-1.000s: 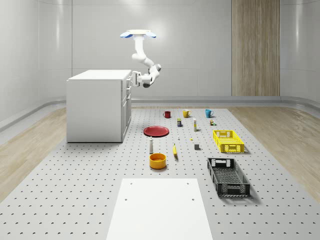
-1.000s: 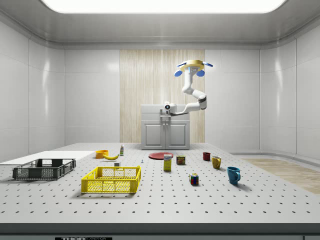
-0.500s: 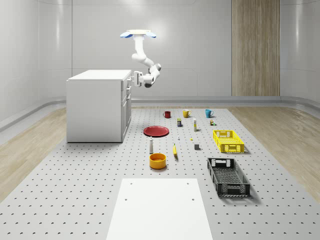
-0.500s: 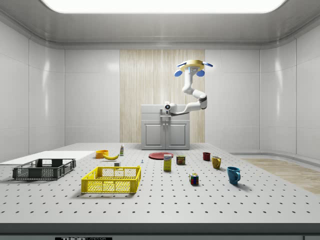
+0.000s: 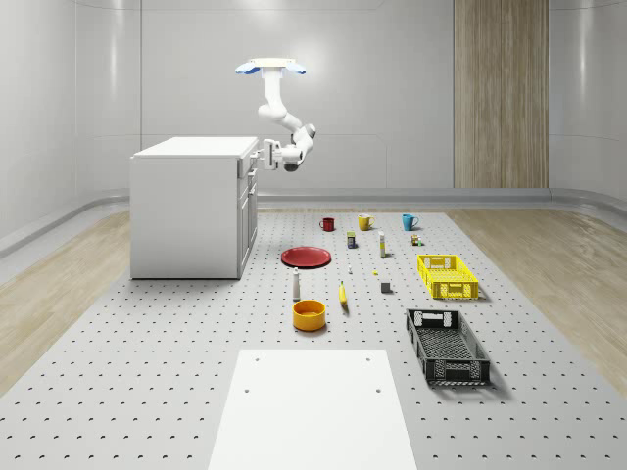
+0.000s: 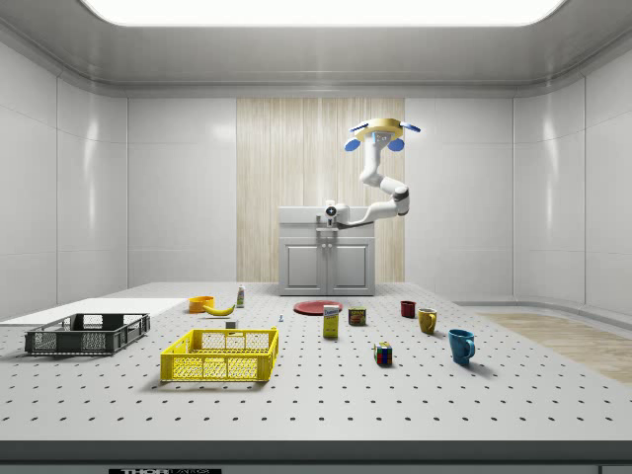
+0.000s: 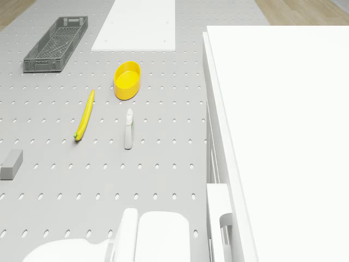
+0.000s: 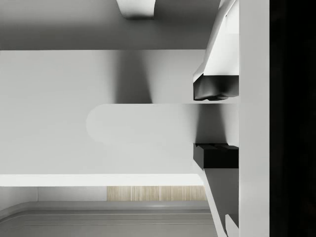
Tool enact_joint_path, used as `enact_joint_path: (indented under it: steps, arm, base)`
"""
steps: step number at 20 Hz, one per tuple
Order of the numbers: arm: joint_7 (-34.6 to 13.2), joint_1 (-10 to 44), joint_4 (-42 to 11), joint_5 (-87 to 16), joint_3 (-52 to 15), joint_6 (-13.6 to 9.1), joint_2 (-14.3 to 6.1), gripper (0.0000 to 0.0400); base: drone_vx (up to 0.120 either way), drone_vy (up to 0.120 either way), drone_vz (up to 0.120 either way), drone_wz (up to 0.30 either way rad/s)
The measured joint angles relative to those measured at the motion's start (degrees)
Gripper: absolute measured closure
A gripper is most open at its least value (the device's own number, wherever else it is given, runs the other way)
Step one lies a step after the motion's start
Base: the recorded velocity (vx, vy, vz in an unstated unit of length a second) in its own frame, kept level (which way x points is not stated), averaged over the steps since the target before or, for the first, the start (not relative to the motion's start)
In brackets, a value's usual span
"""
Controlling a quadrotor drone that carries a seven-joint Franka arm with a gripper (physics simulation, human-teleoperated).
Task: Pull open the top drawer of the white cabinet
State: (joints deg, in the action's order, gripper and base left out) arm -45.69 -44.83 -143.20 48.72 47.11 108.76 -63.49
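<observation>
Drawer: the top one of the white cabinet (image 5: 186, 211); its front (image 6: 301, 227) looks shut, or barely out, and you cannot tell which from here.
Handle: in the wrist view the pale bar (image 8: 148, 123) runs straight between the two dark pads (image 8: 216, 86).
Gripper: the gripper (image 8: 216, 121) is closed down to the handle's width, with a pad against each edge of the bar as far as you can judge. It holds nothing else.
Change: a second ago the wrist hung at this same height. It has stayed at drawer height and has sat unchanged for the last half second.
Meaning: the reach and grasp look done. What you have left is the pull itself, straight out from the front.
Arm: the arm (image 5: 279, 113) bends up from the gripper towards 1 o'clock in the whole-scene view.
Drone: the drone (image 5: 269, 67) hovers high off the cabinet's front, above the floor just beside it.
Floor: a red plate (image 5: 306, 257) lies at 5 o'clock from the cabinet, well clear of the pull path.
Risk: the pads could slip off the bar if the drone drifts sideways.
</observation>
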Motion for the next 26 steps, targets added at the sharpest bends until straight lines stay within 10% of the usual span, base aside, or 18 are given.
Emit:
enact_joint_path:
  steps: [3,23,26]
  arm:
    - [-1.48,-0.78,0.37,-2.39,0.26,0.39,-1.53,0.0238]
    - [-2.03,-0.43,2.72,-4.98,4.11,-3.32,-2.27,0.0282]
    - [-7.67,-2.01,3.73,-8.84,4.42,-2.99,-5.20,0.0221]
  base:
    - [0.000,0.000,0.000,0.000]
    - [0.000,0.000,0.000,0.000]
    - [0.000,0.000,0.000,0.000]
